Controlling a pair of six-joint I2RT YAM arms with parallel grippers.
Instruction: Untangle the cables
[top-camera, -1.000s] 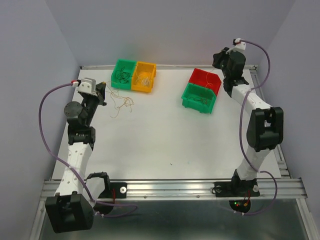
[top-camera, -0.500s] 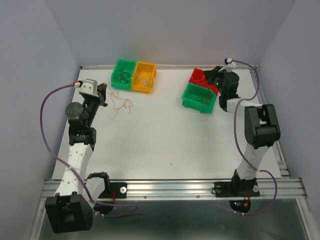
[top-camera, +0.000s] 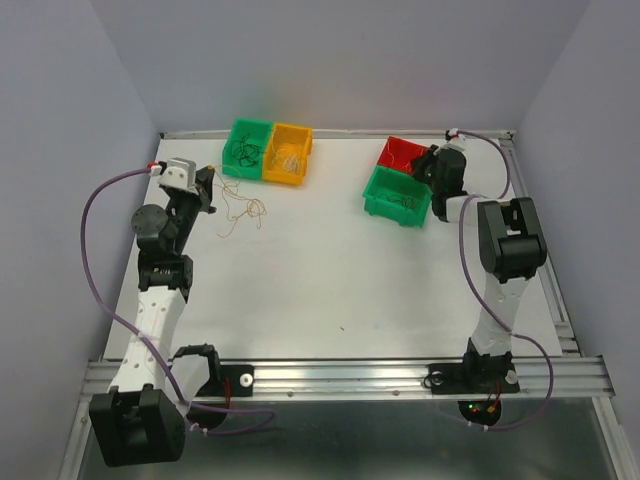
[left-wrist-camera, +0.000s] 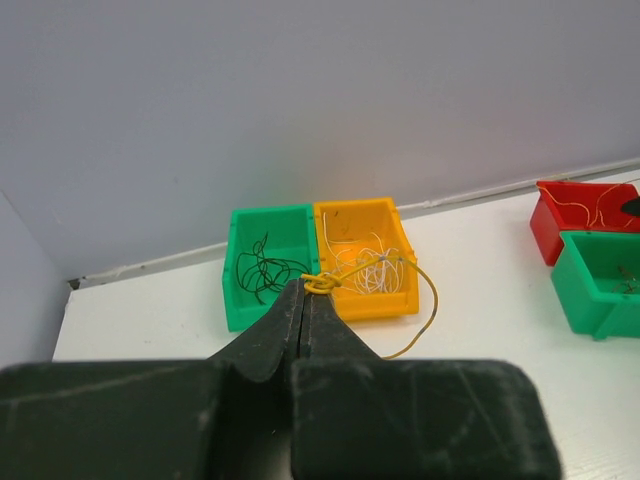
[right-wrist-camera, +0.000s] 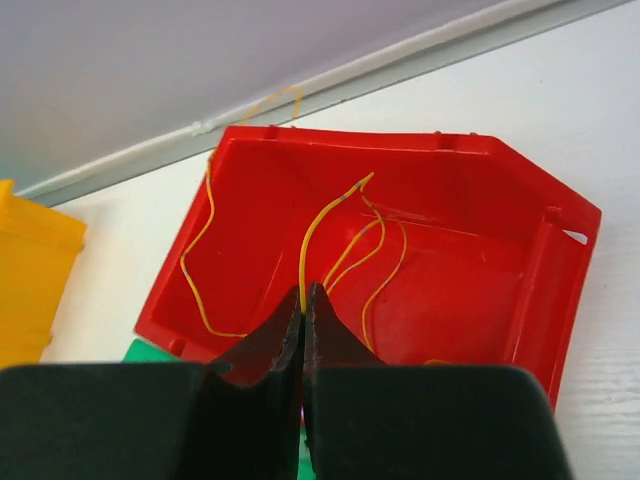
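While both arms reach toward the far edge of the table (top-camera: 330, 280), I count four bins there: two green, one orange, one red. The left green bin (top-camera: 238, 133), with dark strands (left-wrist-camera: 262, 272) in it, touches the orange bin (top-camera: 294, 135), which holds whitish strands (left-wrist-camera: 378, 275). This pair sits toward the far left corner. The red bin (right-wrist-camera: 560, 260) and the second green bin (top-camera: 378, 185) touch near the far right corner.

The left gripper (left-wrist-camera: 303, 290) is pinched closed on a knotted strand (left-wrist-camera: 322, 284). The right gripper (right-wrist-camera: 303, 295) is clamped on a yellow strand (right-wrist-camera: 304, 250) inside the red bin, among at least three more. The widest room lies between the bin pairs and toward the near edge.
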